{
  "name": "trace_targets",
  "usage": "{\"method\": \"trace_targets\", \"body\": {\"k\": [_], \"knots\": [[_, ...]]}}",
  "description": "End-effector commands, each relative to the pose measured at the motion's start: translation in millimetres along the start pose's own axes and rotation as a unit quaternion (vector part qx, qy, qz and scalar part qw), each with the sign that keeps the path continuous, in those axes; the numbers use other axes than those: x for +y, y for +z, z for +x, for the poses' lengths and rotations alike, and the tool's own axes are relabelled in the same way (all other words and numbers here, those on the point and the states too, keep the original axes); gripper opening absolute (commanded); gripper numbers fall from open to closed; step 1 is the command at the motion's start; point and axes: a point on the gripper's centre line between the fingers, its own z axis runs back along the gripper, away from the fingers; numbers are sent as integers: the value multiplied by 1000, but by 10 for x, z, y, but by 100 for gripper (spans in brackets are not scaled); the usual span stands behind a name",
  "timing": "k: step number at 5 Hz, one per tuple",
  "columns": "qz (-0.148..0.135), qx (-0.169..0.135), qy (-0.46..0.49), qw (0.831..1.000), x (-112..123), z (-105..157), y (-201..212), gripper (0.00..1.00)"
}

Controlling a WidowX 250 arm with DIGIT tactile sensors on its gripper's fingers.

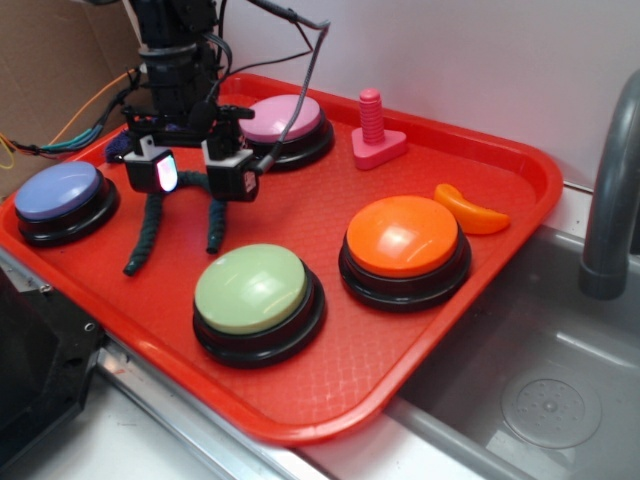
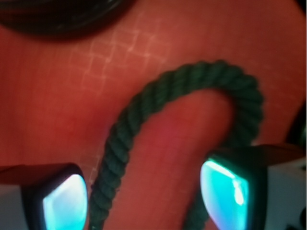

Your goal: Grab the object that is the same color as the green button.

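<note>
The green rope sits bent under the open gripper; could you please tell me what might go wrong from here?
1. The gripper straddles both legs of the green rope, so closing may pinch only one strand or push it aside.
2. The pink button sits close behind the fingers, so drifting could bump it.

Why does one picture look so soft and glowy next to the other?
The wrist view sits so close that the green rope and red tray blur, with cyan-lit fingertips glowing; the exterior view is sharper, with soft glare on the orange button.
</note>
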Motion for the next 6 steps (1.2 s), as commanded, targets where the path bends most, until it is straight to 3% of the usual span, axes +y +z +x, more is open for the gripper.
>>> {"method": "trace_targets", "body": {"k": [1, 2, 3, 4, 6], "knots": [[-45, -42, -53, 997, -125, 9, 55, 100], [-51, -27, -64, 996, -202, -6, -1, 100], [-12, -26, -71, 997, -123, 36, -146, 0], [64, -27, -55, 996, 29, 105, -327, 0], [80, -23, -62, 995, 91, 110, -403, 0]]}}
